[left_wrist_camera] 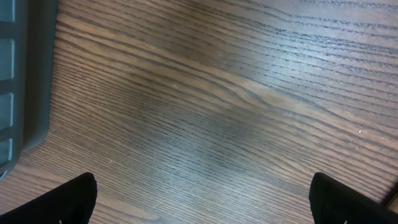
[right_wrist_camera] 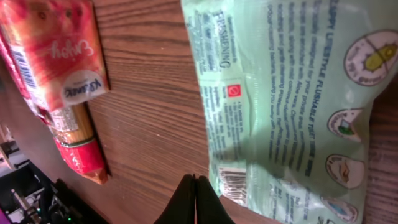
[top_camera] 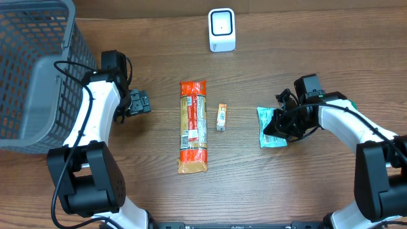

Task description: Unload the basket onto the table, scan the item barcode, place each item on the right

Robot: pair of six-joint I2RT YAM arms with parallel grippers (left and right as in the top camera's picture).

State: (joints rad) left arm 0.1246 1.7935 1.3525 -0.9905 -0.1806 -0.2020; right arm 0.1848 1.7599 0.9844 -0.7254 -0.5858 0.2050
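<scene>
Wood table (top_camera: 267,57), green packet (top_camera: 267,138) partly covered.

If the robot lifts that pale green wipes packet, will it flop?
Probably floppy: the wipes packet is soft, wrinkled film, likely sagging if pinched at an edge. Its glossy surface may slide on the table. Lying flat, it shouldn't roll.

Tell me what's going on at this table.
The right gripper, shut, sits at the edge of the green wipes packet; whether it pinches it is unclear. The left gripper hangs open over bare table beside the grey basket. The white scanner stands at the far edge.
</scene>
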